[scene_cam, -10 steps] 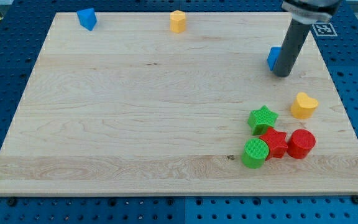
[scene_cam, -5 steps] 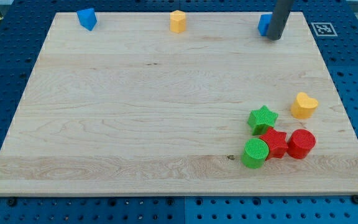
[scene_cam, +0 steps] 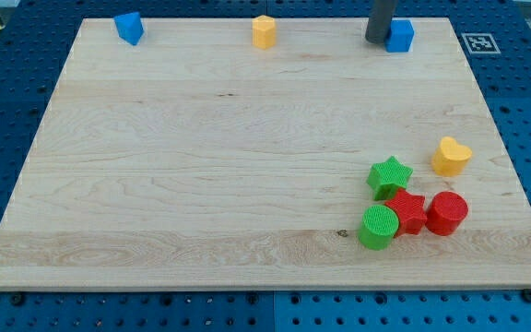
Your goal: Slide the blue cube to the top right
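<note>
The blue cube sits near the board's top edge, toward the view's top right. My tip rests on the board against the cube's left side; the dark rod rises out of the view's top. A second blue block, of irregular shape, lies near the board's top left corner.
A yellow block sits at the top middle. A yellow heart lies at the right. Below it cluster a green star, a red star, a red cylinder and a green cylinder. A marker tag lies at the board's top right corner.
The blue cube has gone from the upper right up to the top edge. My tip moved from the cube's right side, over to its left side.
</note>
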Controlling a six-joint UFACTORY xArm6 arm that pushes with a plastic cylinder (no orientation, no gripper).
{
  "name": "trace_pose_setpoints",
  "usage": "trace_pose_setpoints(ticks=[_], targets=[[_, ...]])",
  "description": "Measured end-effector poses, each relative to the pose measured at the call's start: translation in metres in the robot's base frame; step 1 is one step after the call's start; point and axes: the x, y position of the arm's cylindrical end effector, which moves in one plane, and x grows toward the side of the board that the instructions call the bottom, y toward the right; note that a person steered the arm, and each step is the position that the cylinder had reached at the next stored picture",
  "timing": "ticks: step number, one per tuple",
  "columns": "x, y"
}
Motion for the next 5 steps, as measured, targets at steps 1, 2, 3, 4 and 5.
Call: trace_pose_setpoints(ticks=[1,2,3,4,5], targets=[[0.000,0.002],[0.000,0.010],[0.000,0.026],[0.000,0.037],[0.007,0.033]])
